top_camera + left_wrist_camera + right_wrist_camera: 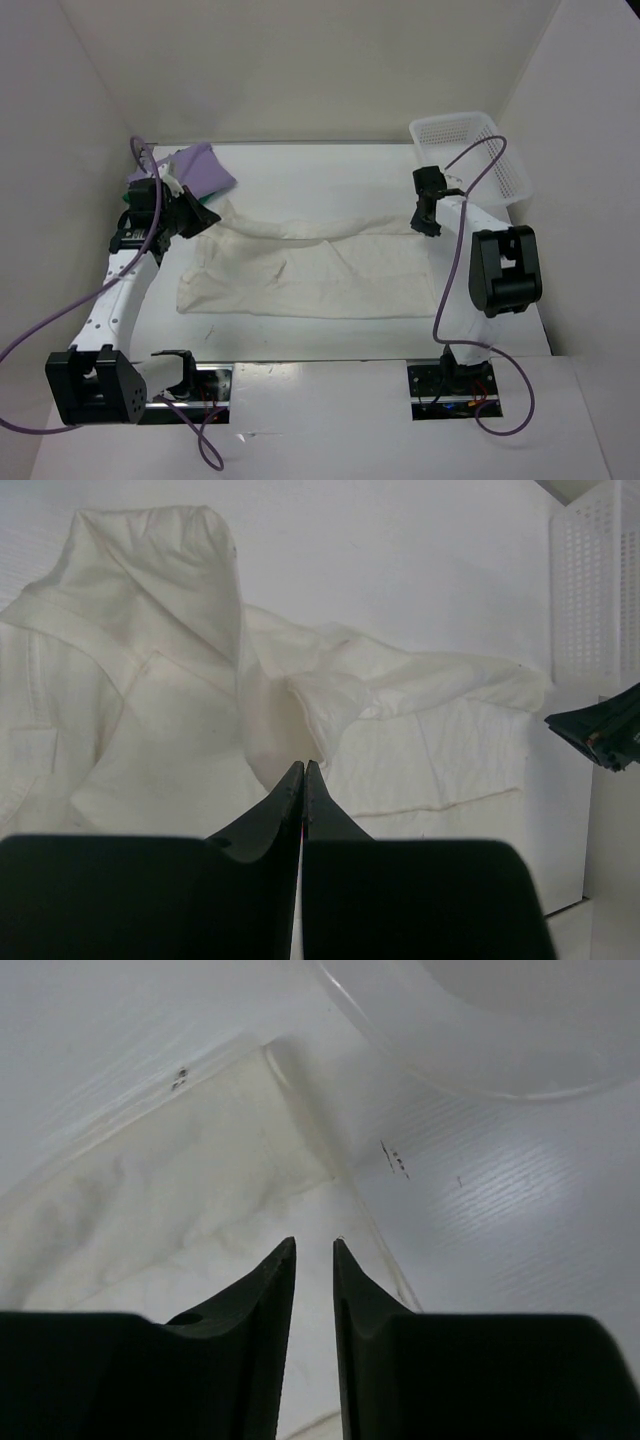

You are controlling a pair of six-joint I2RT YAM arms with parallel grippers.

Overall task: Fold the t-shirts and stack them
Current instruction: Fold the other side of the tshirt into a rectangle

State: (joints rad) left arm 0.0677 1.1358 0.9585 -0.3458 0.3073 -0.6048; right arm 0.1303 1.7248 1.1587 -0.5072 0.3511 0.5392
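One cream t-shirt (300, 272) lies spread from left tool (197, 215) to right tool (432, 228).

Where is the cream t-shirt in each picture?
Top external: cream t-shirt spread across the middle of the table.
Left wrist: cream t-shirt fills left and middle.
Right wrist: cream t-shirt in the left half.
Landmark: white mesh basket, top right from above, right edge for the left wrist; perhaps the pale rim atop the right wrist's.

White plastic mesh basket (450, 130) at the far right corner of the white desk (330, 165), close beside the right wall (575, 110).
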